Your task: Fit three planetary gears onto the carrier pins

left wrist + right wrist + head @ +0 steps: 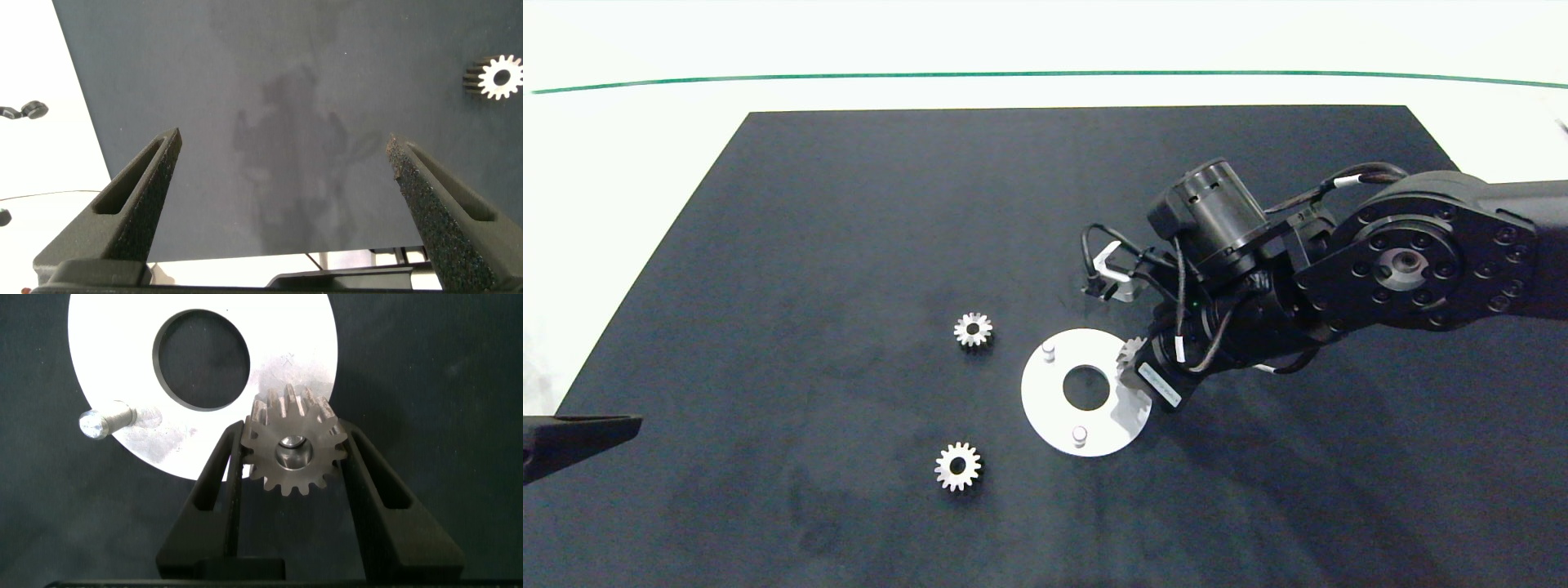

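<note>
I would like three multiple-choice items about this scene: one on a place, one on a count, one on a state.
1. Where is the right end effector?
A. over the white disc's edge
B. beside the mat's far corner
C. off the mat

2. How many gears lie loose on the black mat?
A. none
B. two
C. four

3. What is the state of the left end effector?
A. shut on a gear
B. open, holding nothing
C. shut on a pin

Answers:
1. A: it reaches over the white disc at the rim nearest its arm.
2. B: one gear and another gear lie beside the disc, while a third gear sits between the right fingers.
3. B: its fingers stand wide apart over bare mat.
</note>
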You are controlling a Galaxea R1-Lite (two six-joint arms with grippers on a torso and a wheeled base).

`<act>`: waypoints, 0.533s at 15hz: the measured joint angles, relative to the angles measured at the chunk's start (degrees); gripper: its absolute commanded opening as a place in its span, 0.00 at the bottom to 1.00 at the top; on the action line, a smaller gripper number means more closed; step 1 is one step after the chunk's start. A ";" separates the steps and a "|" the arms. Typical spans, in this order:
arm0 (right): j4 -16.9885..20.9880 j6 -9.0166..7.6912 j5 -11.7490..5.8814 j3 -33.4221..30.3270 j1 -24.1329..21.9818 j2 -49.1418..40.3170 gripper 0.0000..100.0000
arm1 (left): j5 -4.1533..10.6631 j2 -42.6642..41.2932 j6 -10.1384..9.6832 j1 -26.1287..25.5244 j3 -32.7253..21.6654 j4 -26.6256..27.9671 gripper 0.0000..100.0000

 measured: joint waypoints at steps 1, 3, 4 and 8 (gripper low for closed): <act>-0.02 0.00 -0.12 0.02 0.02 -0.02 1.00 | 0.00 0.00 0.00 0.00 0.00 0.00 1.00; 0.00 0.00 -0.17 0.05 0.02 -0.02 1.00 | 0.00 -0.02 0.00 0.01 0.00 0.00 1.00; 0.00 0.00 -0.17 0.10 0.02 -0.05 1.00 | 0.00 -0.02 -0.02 0.01 0.00 0.02 1.00; -0.02 -0.02 -0.20 0.10 0.02 -0.06 1.00 | -0.02 -0.02 0.00 0.04 0.00 0.00 1.00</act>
